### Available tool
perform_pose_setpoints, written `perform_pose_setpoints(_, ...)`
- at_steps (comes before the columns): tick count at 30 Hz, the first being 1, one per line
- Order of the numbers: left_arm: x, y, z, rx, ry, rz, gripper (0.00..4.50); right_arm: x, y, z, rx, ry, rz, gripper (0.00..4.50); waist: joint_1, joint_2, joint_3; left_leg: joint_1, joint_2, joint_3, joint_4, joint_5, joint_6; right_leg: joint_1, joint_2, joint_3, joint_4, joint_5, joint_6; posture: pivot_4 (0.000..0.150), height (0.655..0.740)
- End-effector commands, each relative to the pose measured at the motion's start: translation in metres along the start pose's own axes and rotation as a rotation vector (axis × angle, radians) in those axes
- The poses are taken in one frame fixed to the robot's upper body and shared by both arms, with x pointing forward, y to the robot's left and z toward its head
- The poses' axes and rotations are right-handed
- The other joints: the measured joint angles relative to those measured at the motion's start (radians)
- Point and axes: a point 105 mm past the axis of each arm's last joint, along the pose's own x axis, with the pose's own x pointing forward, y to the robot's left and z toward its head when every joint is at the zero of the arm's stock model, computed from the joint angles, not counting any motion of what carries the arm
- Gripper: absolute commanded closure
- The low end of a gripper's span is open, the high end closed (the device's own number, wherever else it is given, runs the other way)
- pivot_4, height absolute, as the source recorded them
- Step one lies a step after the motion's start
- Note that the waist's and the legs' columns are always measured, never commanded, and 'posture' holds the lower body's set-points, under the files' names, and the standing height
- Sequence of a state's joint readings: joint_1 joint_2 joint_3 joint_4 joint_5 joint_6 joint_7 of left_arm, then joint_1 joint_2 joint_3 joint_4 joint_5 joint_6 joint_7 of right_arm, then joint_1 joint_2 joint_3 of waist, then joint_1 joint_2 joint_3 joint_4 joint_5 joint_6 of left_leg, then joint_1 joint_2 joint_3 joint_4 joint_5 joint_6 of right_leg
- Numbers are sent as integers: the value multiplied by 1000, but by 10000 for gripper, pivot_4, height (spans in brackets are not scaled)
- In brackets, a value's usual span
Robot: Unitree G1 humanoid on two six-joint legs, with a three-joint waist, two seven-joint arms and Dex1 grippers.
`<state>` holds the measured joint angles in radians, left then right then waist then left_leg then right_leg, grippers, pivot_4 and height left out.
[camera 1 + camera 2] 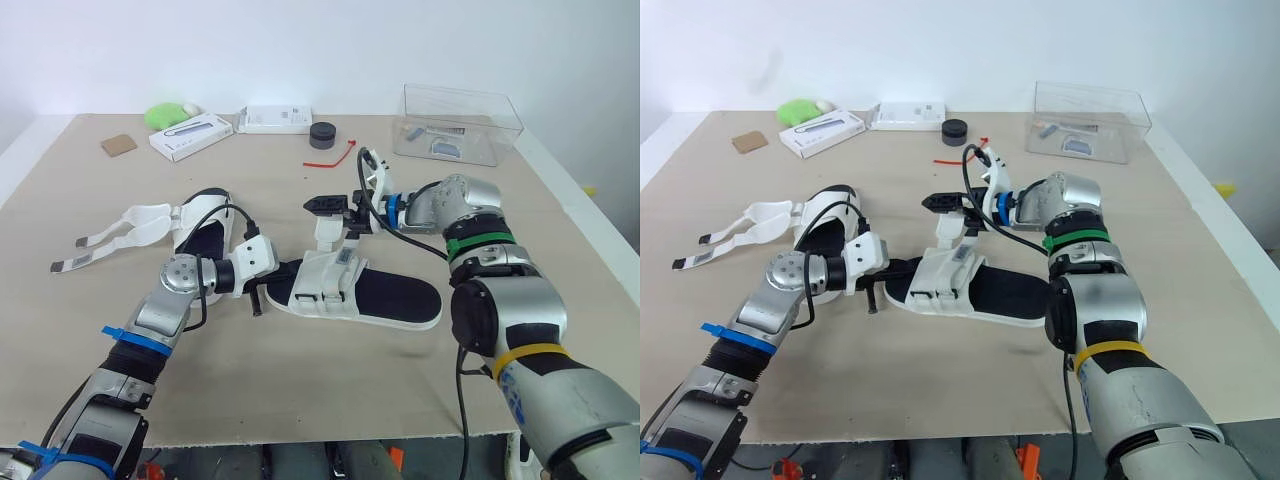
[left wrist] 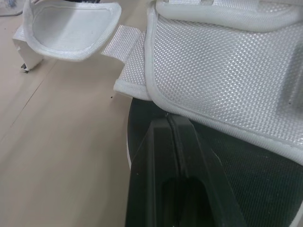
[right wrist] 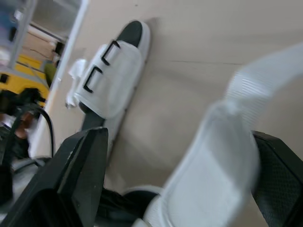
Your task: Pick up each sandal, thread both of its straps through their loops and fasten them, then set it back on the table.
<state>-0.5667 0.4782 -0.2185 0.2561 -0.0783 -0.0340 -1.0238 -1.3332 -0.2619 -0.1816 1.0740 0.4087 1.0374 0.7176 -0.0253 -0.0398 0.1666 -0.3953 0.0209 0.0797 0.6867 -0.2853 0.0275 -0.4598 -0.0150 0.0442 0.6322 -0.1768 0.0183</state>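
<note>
A white sandal with a black footbed (image 1: 365, 292) lies in the middle of the table. One of its straps (image 1: 327, 232) stands up from it. My right gripper (image 1: 330, 205) hovers just above, open, with that strap (image 3: 213, 156) hanging between its wide-apart fingers (image 3: 75, 179). At the sandal's left end is my left gripper (image 1: 262, 292). Its fingers (image 2: 163, 142) are shut together and rest on the black footbed (image 2: 246, 184) beside the white mesh upper (image 2: 222, 61). The second sandal (image 1: 205, 225) lies to the left, its two straps (image 1: 110, 238) spread flat and its black loops (image 3: 102, 66) bare.
At the back right is a clear plastic box (image 1: 460, 125). Along the far edge lie a black round cap (image 1: 322, 134), a red tie (image 1: 330, 155), two white boxes (image 1: 190, 135) (image 1: 273, 119), a green object (image 1: 165, 113) and a brown square (image 1: 118, 144).
</note>
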Motion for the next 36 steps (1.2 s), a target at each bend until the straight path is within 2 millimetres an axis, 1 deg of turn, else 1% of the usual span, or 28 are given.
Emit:
perform_pose_setpoints(1,2,-10,-5,-16,17,-23,45000,1,16,19,-3,-80,56,507,0,0,0,0,0,0,0,0,0,0,0,0,0,0,0,1500,7400)
perform_pose_setpoints(9,1,-11,-7,-23,22,-16,45000,3,24,38,30,-192,85,507,-3,0,0,0,0,0,0,0,0,0,-1,0,0,0,0,1500,7400)
perform_pose_setpoints(13,1,-10,-7,-22,23,-14,45000,-1,36,48,26,-226,137,507,-3,0,0,0,0,0,0,0,0,0,-1,0,0,0,0,1500,7400)
perform_pose_setpoints(21,3,-9,-7,-23,21,-17,45000,-2,43,45,-7,-188,176,507,-3,0,0,0,0,0,0,0,0,0,-1,0,0,0,0,1500,7400)
perform_pose_setpoints(23,4,-8,-7,-24,19,-17,45000,-2,43,44,-12,-178,179,5544,-3,0,0,0,0,0,0,0,0,0,-1,0,0,0,0,1500,7400)
perform_pose_setpoints(24,4,-8,-7,-25,18,-17,45000,-2,42,41,-22,-162,172,6198,-3,0,0,0,0,0,0,0,-1,0,-1,0,0,0,0,1500,7400)
perform_pose_setpoints(25,5,-8,-7,-27,16,-16,45000,-1,41,39,-31,-149,167,12570,-3,0,0,0,0,0,0,0,-1,0,-1,0,0,0,0,1500,7400)
perform_pose_setpoints(26,5,-8,-7,-28,15,-16,45000,0,40,37,-35,-139,164,15467,-2,1,0,0,0,0,1,0,-1,0,-1,0,1,0,0,1500,7400)
perform_pose_setpoints(27,5,-8,-7,-28,15,-16,45000,0,39,37,-36,-136,161,20463,-2,0,0,0,0,0,1,0,-1,0,-1,0,1,0,0,1500,7400)
perform_pose_setpoints(29,6,-8,-7,-29,13,-15,45000,0,37,38,-45,-146,152,25819,-2,1,0,0,0,0,1,0,-1,0,-2,0,1,0,0,1500,7400)
perform_pose_setpoints(30,6,-8,-7,-29,12,-15,45000,-1,37,38,-56,-149,151,27491,-2,1,0,0,0,0,1,0,-1,0,-2,0,1,0,0,1500,7400)
perform_pose_setpoints(31,6,-8,-7,-29,12,-15,45000,-2,37,39,-71,-149,154,31807,-2,1,0,0,0,0,1,0,-1,0,-2,0,1,0,0,1500,7400)
perform_pose_setpoints(32,6,-9,-7,-30,12,-15,45000,-2,38,39,-81,-148,157,37291,-2,1,0,0,-1,0,1,0,-1,0,-2,0,1,0,0,1500,7400)
perform_pose_setpoints(34,6,-9,-7,-31,12,-16,45000,-4,40,40,-123,-144,167,44889,-2,1,0,0,-1,0,1,0,-1,0,-2,0,1,0,0,1500,7400)
perform_pose_setpoints(36,5,-9,-7,-32,13,-15,45000,-5,43,42,-197,-138,180,44889,-2,1,0,0,-1,0,1,0,-1,0,-2,0,1,0,0,1500,7400)
